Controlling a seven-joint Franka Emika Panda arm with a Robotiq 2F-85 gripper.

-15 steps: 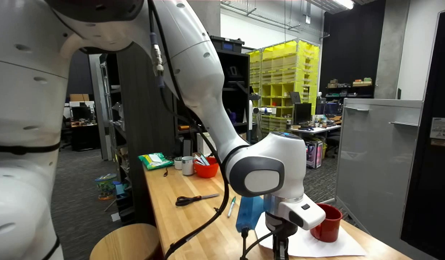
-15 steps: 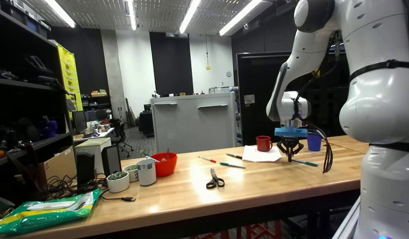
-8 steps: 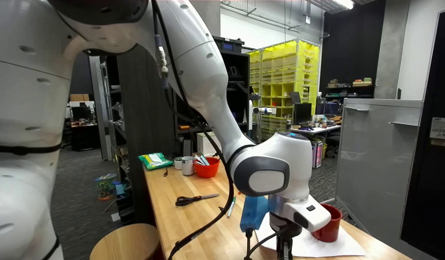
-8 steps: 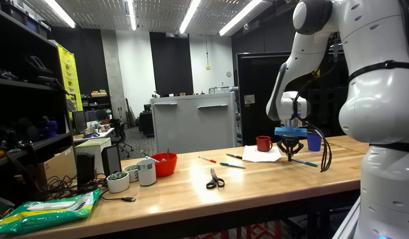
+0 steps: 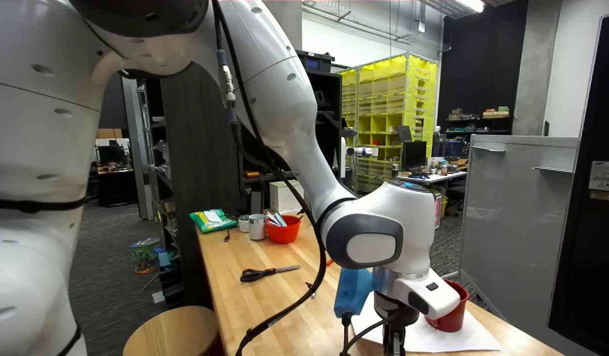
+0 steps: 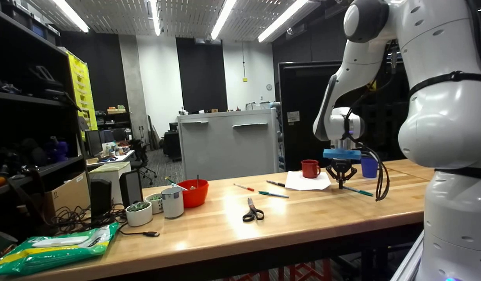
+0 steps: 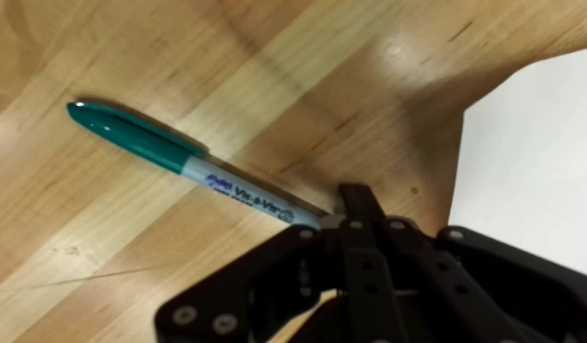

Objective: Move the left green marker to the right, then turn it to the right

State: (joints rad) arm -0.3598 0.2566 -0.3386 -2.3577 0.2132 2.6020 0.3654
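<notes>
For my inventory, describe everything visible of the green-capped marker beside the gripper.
The green-capped Vis-à-Vis marker has a glossy, plastic-looking cap, pushed on, with a clip, and a pale barrel bearing dark print and a blurred purple scrawl. It lies on the wooden table, slanting in the wrist view, cap at upper left. There the shut gripper hides its back end; I cannot tell whether they touch.
</notes>
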